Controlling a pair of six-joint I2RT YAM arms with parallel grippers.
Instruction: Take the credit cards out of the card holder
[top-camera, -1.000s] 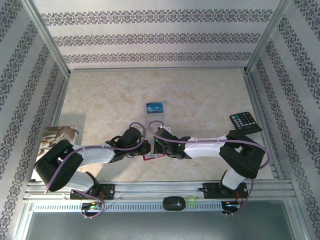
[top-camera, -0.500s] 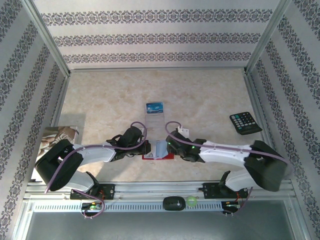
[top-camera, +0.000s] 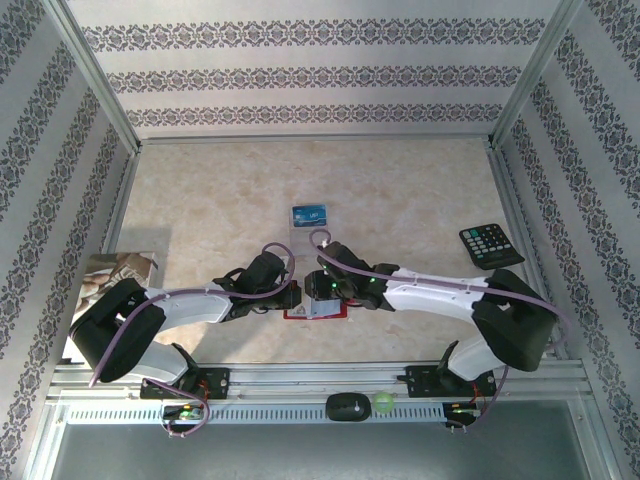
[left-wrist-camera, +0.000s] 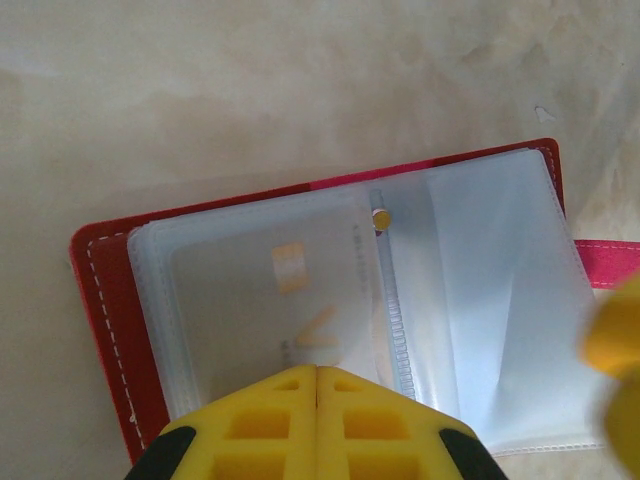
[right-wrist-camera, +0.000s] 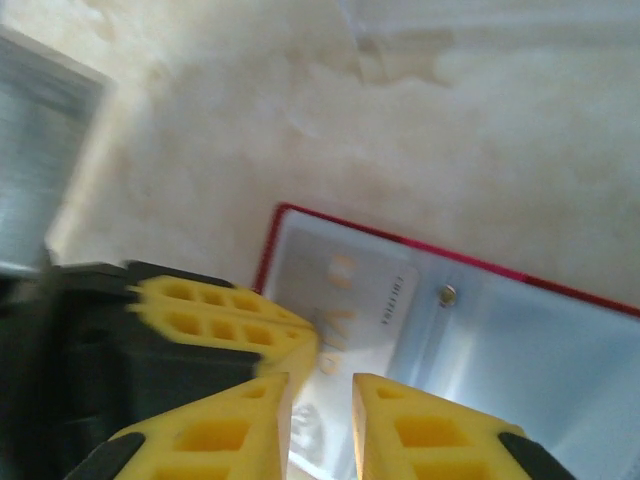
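Observation:
The red card holder (top-camera: 300, 314) lies open on the table between the two arms, its clear sleeves up (left-wrist-camera: 480, 280). A silver-grey credit card (left-wrist-camera: 265, 300) (right-wrist-camera: 375, 285) sits inside the left sleeve. My left gripper (left-wrist-camera: 317, 368) (top-camera: 292, 297) is shut, its tips pressed down on that sleeve near the holder's edge. The right gripper (right-wrist-camera: 320, 385) (top-camera: 318, 290) hovers just over the same card, jaws a little open with nothing between them, close beside the left fingers (right-wrist-camera: 220, 320). A blue credit card (top-camera: 310, 214) lies loose on the table farther back.
A black calculator lies at the right by the frame. A printed booklet (top-camera: 120, 272) rests at the left edge. A black oval object (top-camera: 345, 406) and a green ring (top-camera: 383, 403) sit on the front rail. Patterned walls enclose three sides.
The right gripper pulled away to the right half a second ago, then swung back left over the card holder. The left arm has held still.

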